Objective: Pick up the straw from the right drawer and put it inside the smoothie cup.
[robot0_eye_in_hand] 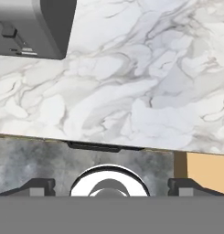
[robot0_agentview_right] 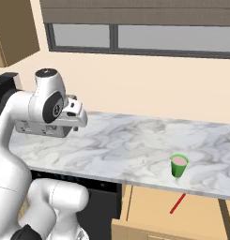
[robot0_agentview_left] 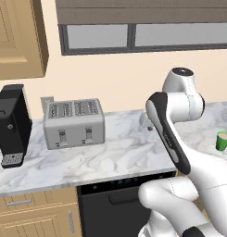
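Straw in the drawer, gripper far off over the counter.
Right base view: straw [robot0_agentview_right: 178, 203] lies in the right drawer [robot0_agentview_right: 149, 208], below the smoothie cup [robot0_agentview_right: 179, 165]. Hand view: gripper [robot0_eye_in_hand: 111, 185] spread wide, grasping nothing.

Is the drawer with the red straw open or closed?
Open. The right drawer sticks out under the counter, and the straw lies inside on its tan bottom.

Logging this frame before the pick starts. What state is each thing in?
Right drawer: pulled open.
Straw: lying in the drawer, untouched.
Smoothie cup: upright on the counter, no straw in it.
Toaster: slots empty.
End effector: open, holding nothing, above the counter.
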